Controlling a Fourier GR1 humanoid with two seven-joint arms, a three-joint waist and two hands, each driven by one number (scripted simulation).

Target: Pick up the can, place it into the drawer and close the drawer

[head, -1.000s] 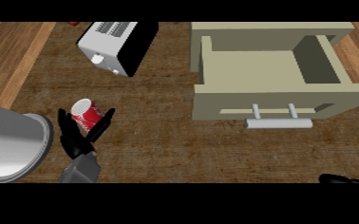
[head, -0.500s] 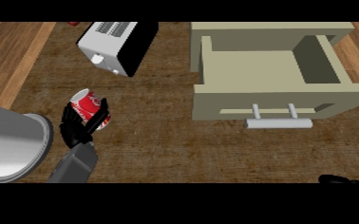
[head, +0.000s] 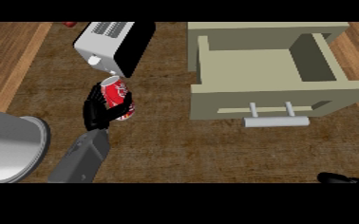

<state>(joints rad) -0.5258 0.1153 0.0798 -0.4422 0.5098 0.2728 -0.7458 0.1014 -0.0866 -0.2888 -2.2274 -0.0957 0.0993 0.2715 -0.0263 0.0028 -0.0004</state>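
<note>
Red can (head: pixel 118 97) sits tilted inside the left hand's (head: pixel 98 111) curled fingers.

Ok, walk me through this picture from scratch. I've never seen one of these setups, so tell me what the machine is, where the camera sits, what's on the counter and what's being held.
This is a humanoid robot at a kitchen counter. The camera sits in its head and looks steeply down, so you see only its forearms and hands. The left hand, black on a grey forearm, is curled round a red can. Just beyond the can stands a toaster. To the right is a beige drawer, pulled open, nothing inside, with a pale handle on its front. A grey metal rim, maybe a sink, shows at the left edge. Only a sliver of the right hand shows at the lower right.
</note>
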